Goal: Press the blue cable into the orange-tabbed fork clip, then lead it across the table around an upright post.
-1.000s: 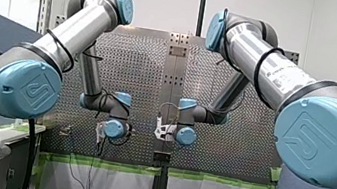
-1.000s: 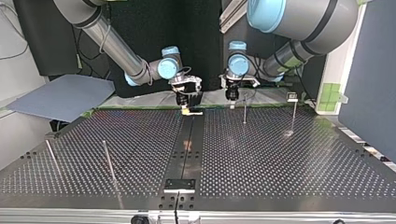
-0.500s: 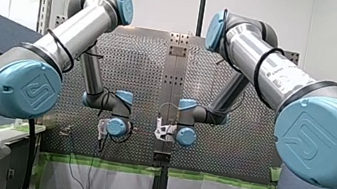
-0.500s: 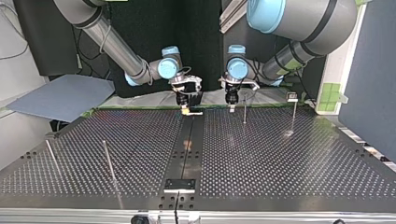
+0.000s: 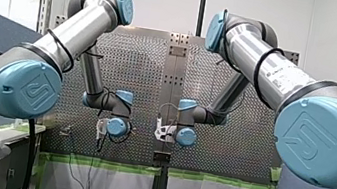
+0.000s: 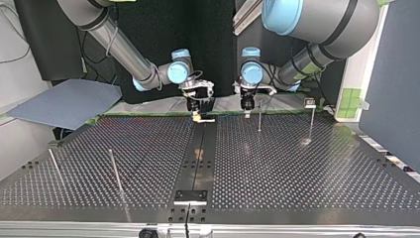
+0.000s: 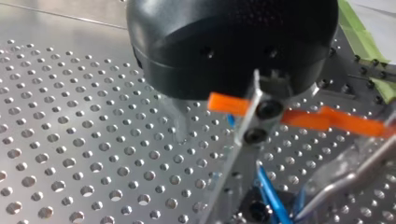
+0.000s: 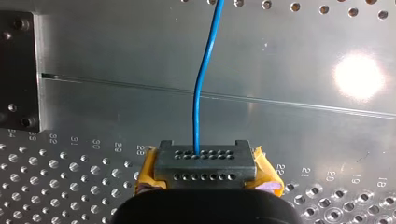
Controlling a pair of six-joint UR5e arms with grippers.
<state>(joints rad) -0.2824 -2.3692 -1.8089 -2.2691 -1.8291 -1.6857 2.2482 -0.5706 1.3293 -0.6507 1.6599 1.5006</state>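
Blue cable is held in my right claw, which is closed on the dark block it runs out of, with yellow pads either side, low over the plain centre strip of the table. The cable runs straight ahead from the claw. I judge this hold keeps the line taut and steerable while its other part is seated. Next rightward in the top view, my left claw hangs low by the table's edge nearest the arms, over the orange-tabbed fork clip, likely so as to press the cable in; open or closed, I cannot tell. Just beside it stands an upright post, with a second post further right. The top view gives the spacing of claws and posts but no cable; the left wrist view alone shows short blue lengths under the orange tabs.
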